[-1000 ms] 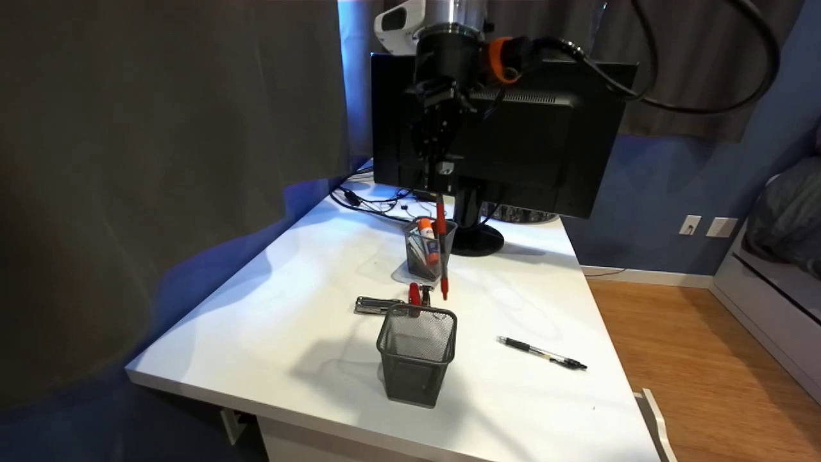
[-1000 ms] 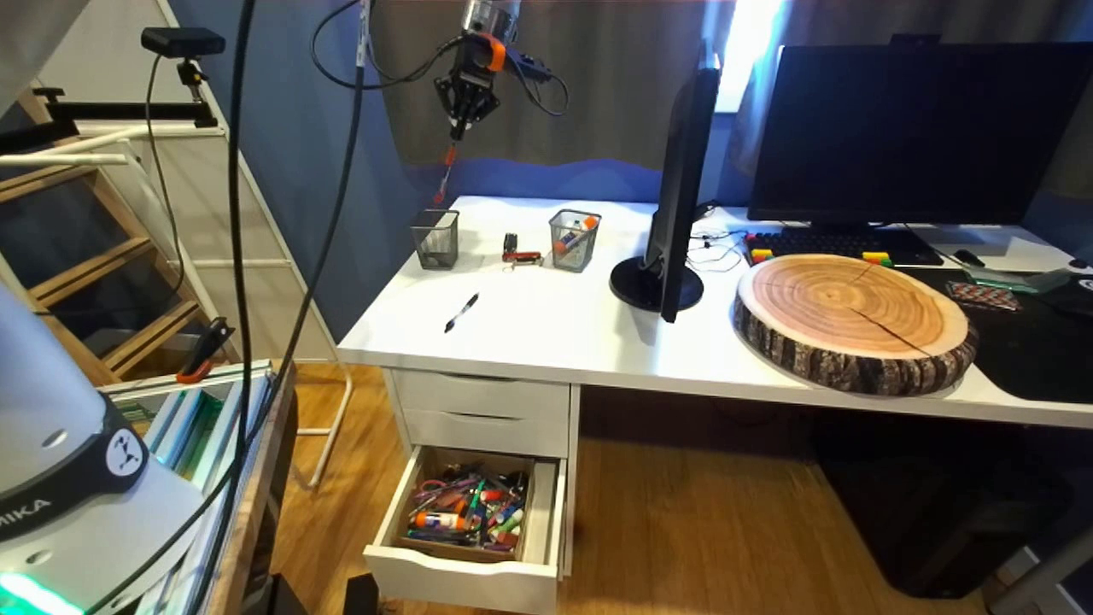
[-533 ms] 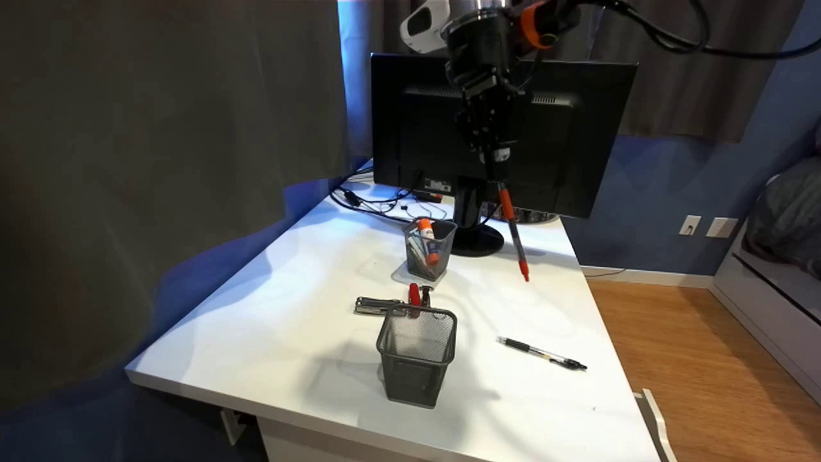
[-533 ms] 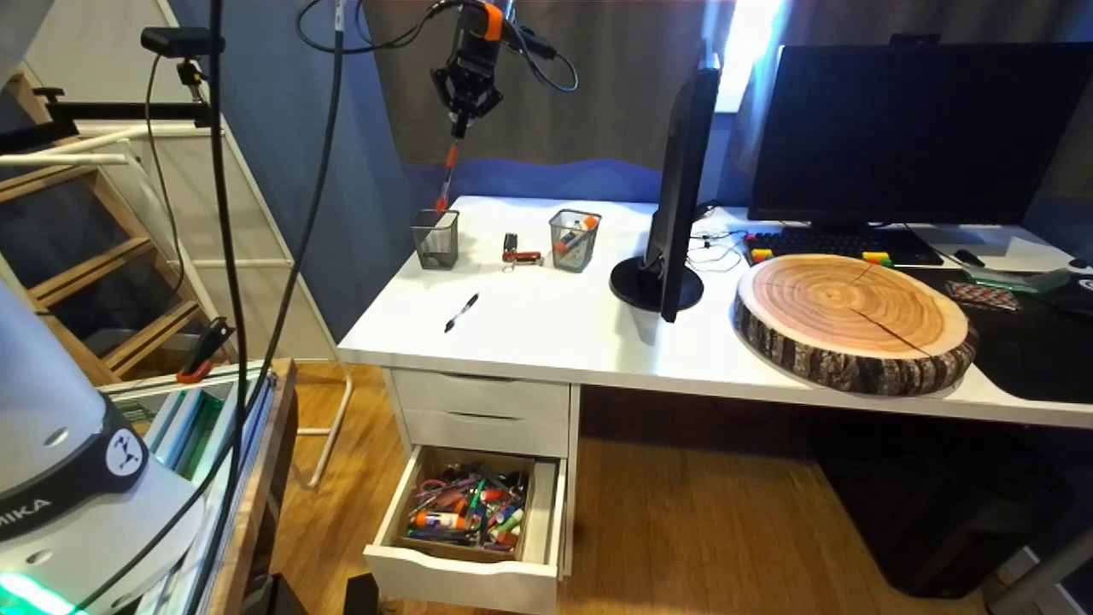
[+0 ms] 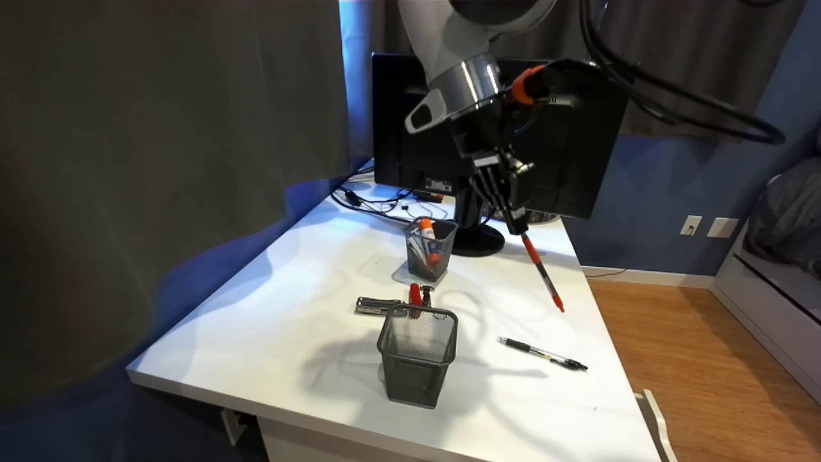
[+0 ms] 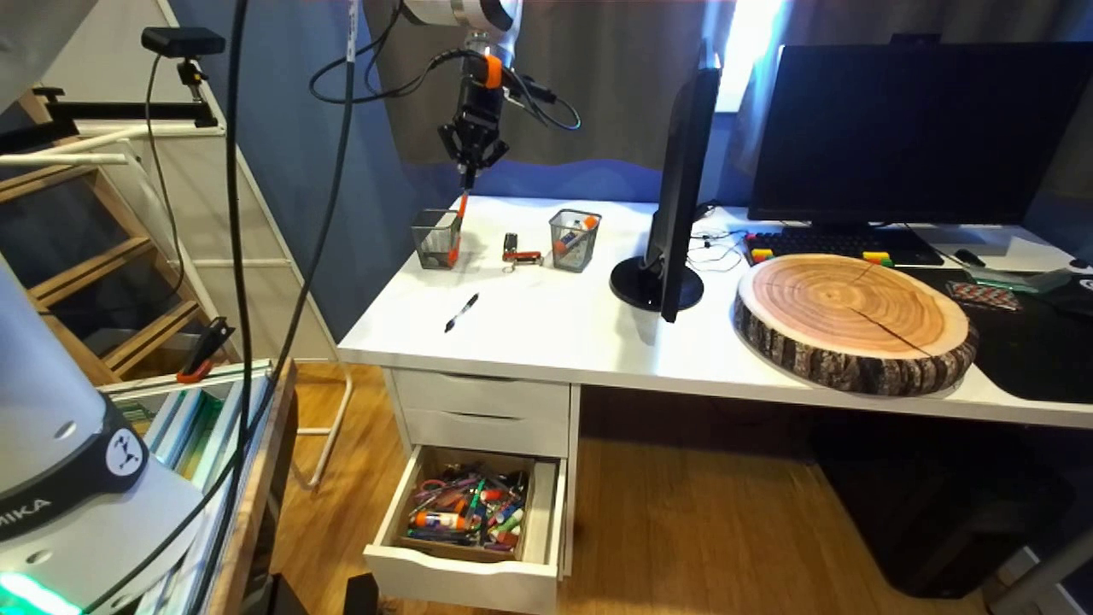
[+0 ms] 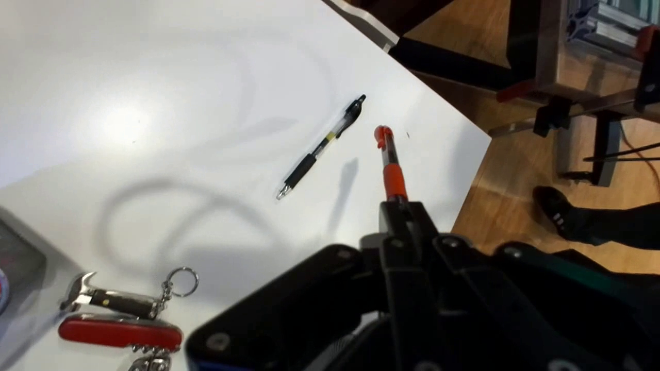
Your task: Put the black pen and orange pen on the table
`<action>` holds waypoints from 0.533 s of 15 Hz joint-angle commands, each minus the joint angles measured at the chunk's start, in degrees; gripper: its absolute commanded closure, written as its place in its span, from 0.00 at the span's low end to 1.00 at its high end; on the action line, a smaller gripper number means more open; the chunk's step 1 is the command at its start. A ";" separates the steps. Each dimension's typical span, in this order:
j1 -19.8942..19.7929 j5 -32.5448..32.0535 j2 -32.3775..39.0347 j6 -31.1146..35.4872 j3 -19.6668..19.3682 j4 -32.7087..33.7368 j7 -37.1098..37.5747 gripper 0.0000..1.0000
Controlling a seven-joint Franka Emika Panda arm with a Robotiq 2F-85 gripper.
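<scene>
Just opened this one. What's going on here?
The robot's gripper is shut on the orange pen, holding it tilted above the white table, its shadow falling apart from it. The black pen already lies on the table; the orange one is not yet set down. Also on the table are a mesh cup and a red pocketknife.

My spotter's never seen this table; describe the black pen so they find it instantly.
Start with the white table, then its nearer mesh cup in an exterior view. The black pen lies flat on the table, right of that cup in the picture. Its black colour sets it apart from the orange pen, which the tool holds above the table.
</scene>
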 commanded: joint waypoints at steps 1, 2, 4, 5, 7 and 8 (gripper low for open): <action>2.27 -2.72 4.32 -3.98 -2.16 3.95 1.56 0.99; 2.36 -2.80 5.12 -4.08 -2.37 4.20 1.55 0.99; 2.61 -3.59 6.53 -2.97 -2.87 4.46 1.79 0.99; 2.59 -3.89 6.96 -2.34 -3.10 4.18 1.91 0.99; 2.72 -4.41 8.07 -1.91 -3.55 4.73 2.20 0.99; 2.68 -4.72 8.56 -1.61 -3.77 4.75 2.35 0.99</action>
